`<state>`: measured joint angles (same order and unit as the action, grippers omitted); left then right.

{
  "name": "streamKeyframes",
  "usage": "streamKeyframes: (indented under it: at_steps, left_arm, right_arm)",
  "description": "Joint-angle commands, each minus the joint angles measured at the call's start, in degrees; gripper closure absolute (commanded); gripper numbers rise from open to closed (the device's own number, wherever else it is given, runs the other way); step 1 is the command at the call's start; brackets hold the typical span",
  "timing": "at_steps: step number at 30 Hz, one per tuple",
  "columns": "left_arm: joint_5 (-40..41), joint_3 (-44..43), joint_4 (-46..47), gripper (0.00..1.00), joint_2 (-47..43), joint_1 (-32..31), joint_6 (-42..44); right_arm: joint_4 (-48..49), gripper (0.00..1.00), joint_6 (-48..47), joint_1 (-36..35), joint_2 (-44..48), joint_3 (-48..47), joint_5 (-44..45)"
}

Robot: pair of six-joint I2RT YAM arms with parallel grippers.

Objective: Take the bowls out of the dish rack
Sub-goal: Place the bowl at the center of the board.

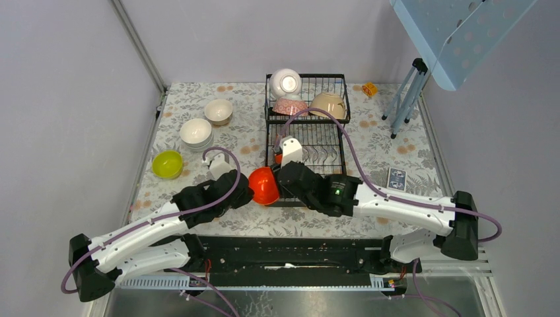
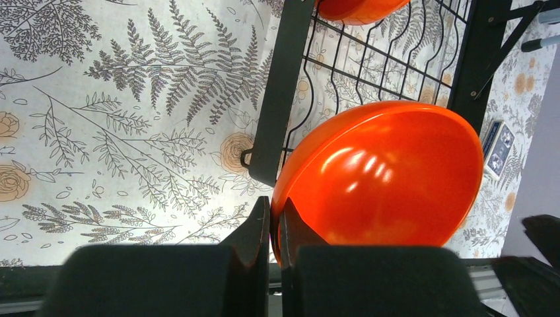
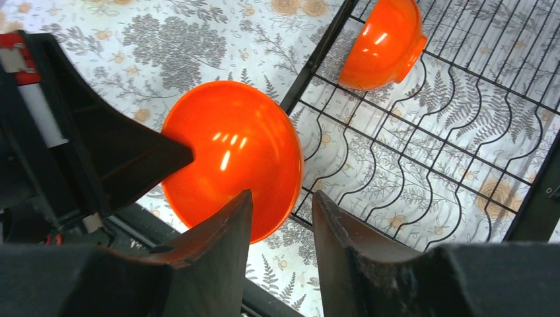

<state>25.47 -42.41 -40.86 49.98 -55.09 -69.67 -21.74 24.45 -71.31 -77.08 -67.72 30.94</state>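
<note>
An orange-red bowl [image 1: 265,187] is held at the near left corner of the dish rack [image 2: 280,86], partly over the lower tray's frame bar and partly over the patterned tablecloth [image 2: 99,132]. It is turned on its side rather than upright. Its hollow is presented to the left wrist camera and also to the right wrist camera, so the axis from foot to mouth lies roughly level, with the mouth aimed toward the right arm.

The rim is pinched by the left gripper [image 2: 274,212], whose jaws are closed down to the thickness of the wall, one finger outside and one inside. The right gripper [image 3: 282,198] is set just beside the bowl on the rack side, jaws partly apart and nothing clamped between them. One of its fingers [image 3: 218,244] is seen across the bowl's hollow and rim (whether it touches cannot be told).

The bowl's foot is hidden in every view, and whether the bowl rests on the rack cannot be judged. A second orange-red bowl [image 3: 386,43] is tilted on its side among the lower tray's wires; it is cut off at the top of the left wrist view and mostly covered by the right wrist from above. In the upper basket a white bowl [image 1: 285,82], a pink-patterned bowl [image 1: 290,105] and a beige bowl [image 1: 328,104] are seen.
</note>
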Motion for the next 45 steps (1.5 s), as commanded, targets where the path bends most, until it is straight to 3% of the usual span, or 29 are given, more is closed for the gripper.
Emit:
streamKeyframes:
  at_steps: [1,17,26,30,34,40,43,45]
  left_arm:
    - [2.0,-1.3,1.6,1.0,-1.3,-0.2,-3.2]
    - [1.9,0.7,1.6,1.0,-3.4,-0.2,-4.6]
    - [2.0,0.9,1.7,1.0,-2.5,-0.1,-5.2]
    - [1.9,0.6,1.7,1.0,-2.0,-0.2,-5.0]
    - [2.3,0.9,2.6,0.99,-3.1,-0.2,-3.6]
    - [1.1,2.0,6.0,0.33,-6.3,-0.2,1.5]
    - [0.3,2.7,7.5,0.08,-8.6,-0.2,3.6]
    - [1.1,3.3,7.4,0.01,-10.7,-0.1,3.8]
  right_arm:
    - [2.8,0.56,0.7,-0.5,-2.3,-1.3,4.5]
    - [3.6,0.69,2.5,-0.1,-7.9,-2.0,5.4]
    - [3.1,0.86,2.8,-0.1,-7.4,-1.9,4.8]
    - [3.1,0.99,2.9,-0.1,-7.6,-2.0,4.5]
    - [2.8,1.0,3.0,-0.1,-7.2,-1.9,4.8]
    - [0.5,1.0,2.2,-0.1,-4.4,-1.8,5.4]
    - [-2.2,1.0,1.5,0.0,-1.5,-1.1,6.5]
    - [-4.8,1.0,1.0,0.0,1.5,0.1,8.1]
